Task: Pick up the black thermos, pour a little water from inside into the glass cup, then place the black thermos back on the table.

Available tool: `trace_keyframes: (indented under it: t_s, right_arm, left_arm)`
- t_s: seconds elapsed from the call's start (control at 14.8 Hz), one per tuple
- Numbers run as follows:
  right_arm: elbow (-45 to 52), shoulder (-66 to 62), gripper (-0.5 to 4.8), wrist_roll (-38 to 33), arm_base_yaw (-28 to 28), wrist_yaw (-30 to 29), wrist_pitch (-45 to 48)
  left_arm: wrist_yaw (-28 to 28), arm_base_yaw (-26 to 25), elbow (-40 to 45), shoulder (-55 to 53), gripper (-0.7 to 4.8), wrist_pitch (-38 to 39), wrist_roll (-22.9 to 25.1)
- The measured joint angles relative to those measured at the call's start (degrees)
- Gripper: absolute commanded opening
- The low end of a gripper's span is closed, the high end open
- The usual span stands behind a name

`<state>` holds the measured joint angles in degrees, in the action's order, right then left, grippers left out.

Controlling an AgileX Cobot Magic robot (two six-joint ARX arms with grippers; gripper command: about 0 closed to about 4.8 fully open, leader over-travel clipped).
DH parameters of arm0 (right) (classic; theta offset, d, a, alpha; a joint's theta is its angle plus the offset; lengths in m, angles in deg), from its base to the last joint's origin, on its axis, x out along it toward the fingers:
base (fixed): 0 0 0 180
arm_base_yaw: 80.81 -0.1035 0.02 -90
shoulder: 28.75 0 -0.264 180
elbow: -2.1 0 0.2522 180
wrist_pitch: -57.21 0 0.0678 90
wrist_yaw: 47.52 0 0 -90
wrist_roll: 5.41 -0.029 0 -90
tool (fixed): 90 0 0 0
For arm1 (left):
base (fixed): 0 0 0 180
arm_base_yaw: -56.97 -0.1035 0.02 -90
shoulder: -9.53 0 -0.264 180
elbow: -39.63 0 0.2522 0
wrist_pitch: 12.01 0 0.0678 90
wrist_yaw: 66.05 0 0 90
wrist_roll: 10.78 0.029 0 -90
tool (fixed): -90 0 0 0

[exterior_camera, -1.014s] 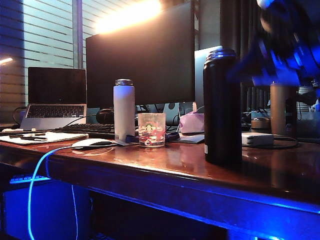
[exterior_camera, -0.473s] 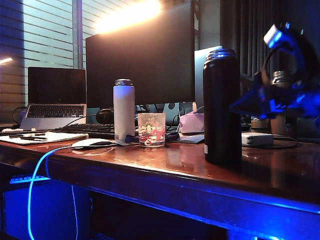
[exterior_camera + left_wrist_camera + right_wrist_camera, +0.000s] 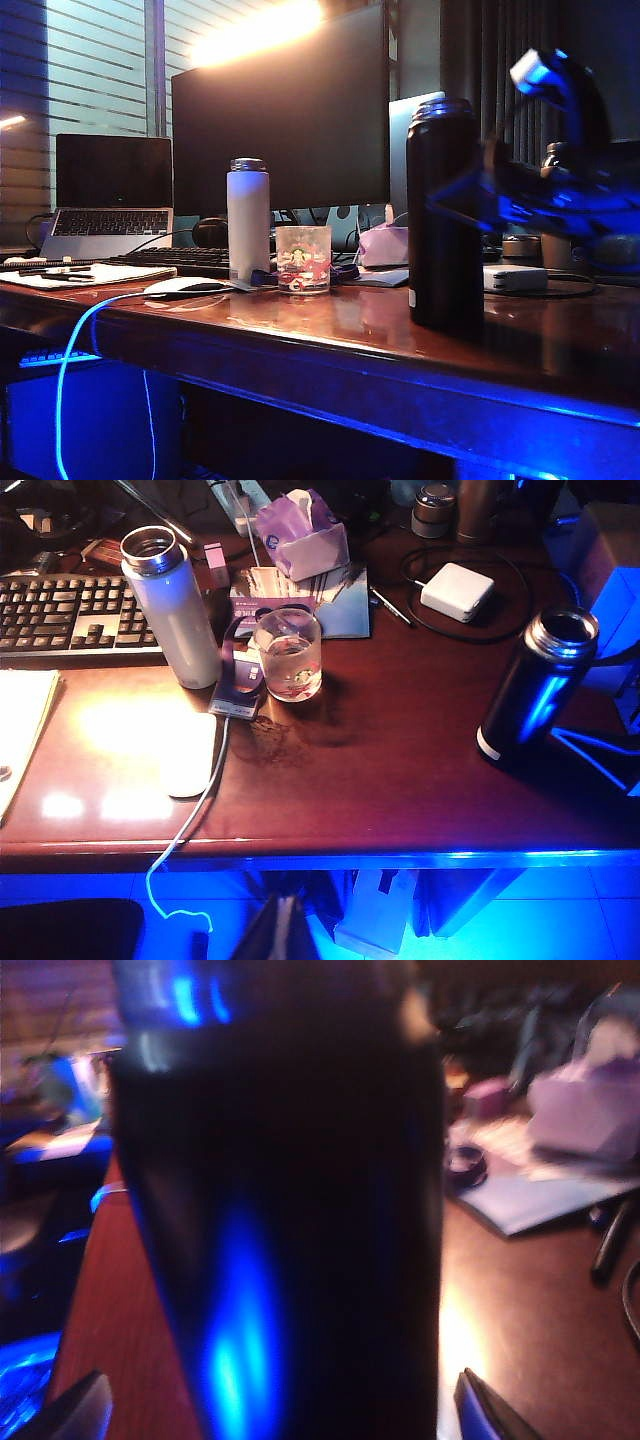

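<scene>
Two fingertips of my right gripper [image 3: 280, 1410] stand spread as wide as they go, one on each side of the black thermos [image 3: 290, 1220], which fills my right wrist view; whether either tip touches it I cannot tell, and nothing is clamped. From the exterior view, my right gripper [image 3: 450, 195] is a blue blur level with the upper body of the black thermos [image 3: 445, 215], coming in from its 3 o'clock. That thermos stands upright on the table [image 3: 330, 325], cap off, its mouth open in the left wrist view [image 3: 535, 690]. The glass cup [image 3: 302, 258] sits well apart at the thermos's 9 o'clock, just beside a white bottle [image 3: 248, 218]. My left gripper is in sight only at the bottom middle of the left wrist view.
</scene>
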<state>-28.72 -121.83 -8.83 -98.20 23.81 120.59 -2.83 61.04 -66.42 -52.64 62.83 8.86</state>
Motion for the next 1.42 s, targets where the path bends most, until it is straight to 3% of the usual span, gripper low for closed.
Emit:
trace_keyframes:
  t_s: [0.74, 1.01, 1.42]
  right_arm:
    - [-1.79, -0.02, 4.79, 1.51, -16.02, 36.0, -1.99]
    - [-7.43, -0.04, 4.79, 1.95, -18.78, 39.34, -12.17]
    - [-7.96, -1.84, 4.79, 1.95, -19.15, 42.42, -11.87]
  left_arm:
    - [0.02, 0.0, 0.0, 0.0, -0.01, 0.0, 0.0]
    - [0.02, 0.0, 0.0, 0.0, -0.01, 0.0, 0.0]
    - [0.0, 0.0, 0.0, 0.0, -0.02, 0.0, 0.0]
